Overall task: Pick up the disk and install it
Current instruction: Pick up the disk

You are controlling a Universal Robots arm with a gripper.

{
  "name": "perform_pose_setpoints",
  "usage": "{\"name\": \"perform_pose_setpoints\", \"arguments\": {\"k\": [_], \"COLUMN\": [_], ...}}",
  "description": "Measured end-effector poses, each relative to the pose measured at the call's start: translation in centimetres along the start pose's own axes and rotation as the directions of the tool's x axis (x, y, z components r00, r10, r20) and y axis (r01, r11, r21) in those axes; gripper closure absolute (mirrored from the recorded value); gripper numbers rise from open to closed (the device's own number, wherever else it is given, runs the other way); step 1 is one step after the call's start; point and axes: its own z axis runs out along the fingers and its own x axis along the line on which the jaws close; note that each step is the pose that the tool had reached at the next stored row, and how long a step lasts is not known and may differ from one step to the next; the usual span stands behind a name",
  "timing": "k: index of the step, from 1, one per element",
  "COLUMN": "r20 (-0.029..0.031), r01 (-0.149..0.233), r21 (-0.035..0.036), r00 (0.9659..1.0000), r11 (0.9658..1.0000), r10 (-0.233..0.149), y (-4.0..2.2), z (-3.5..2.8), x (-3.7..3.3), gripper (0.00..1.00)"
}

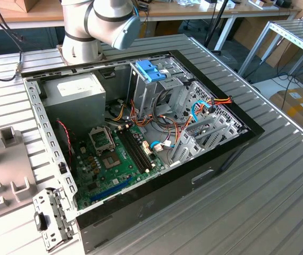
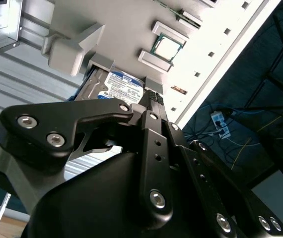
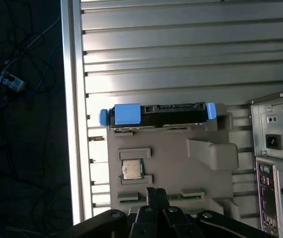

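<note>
The disk [image 3: 156, 114] stands on edge in a slot at one end of a grey holder block [image 3: 181, 168], with blue rails at both of its ends. In the second wrist view the disk's [image 2: 123, 87] white-and-blue label faces me. My gripper [image 3: 154, 192] hangs high above the block, between its two ends, apart from the disk. A small square chip [image 3: 131, 169] lies in a recess. The gripper [image 2: 151, 99] is shut with nothing between its fingers.
An open computer case [image 1: 231, 143] lies on the slatted metal table [image 1: 279, 186], holding a grey power supply [image 1: 74, 90], a motherboard [image 1: 114, 159], a drive cage with a light-blue latch [image 1: 150, 69] and loose cables. The case's rear panel [image 3: 280, 158] is close beside the holder block. The table's edge [image 3: 74, 124] runs close by the disk.
</note>
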Motion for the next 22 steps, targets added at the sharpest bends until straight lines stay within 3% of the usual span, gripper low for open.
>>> {"name": "perform_pose_setpoints", "arguments": {"k": [5,12,22], "r20": [-0.0017,-0.0026,-0.0027], "r01": [0.0,0.0,0.001], "r21": [0.0001,0.0002,0.0003], "r00": [1.0,1.0,1.0], "r11": [1.0,1.0,1.0], "r10": [0.0,0.0,-0.001], "y": [0.56,2.06,2.12], "z": [0.71,1.72,1.78], "x": [-0.73,-1.41,-1.41], "gripper": [0.89,0.89,0.89]}}
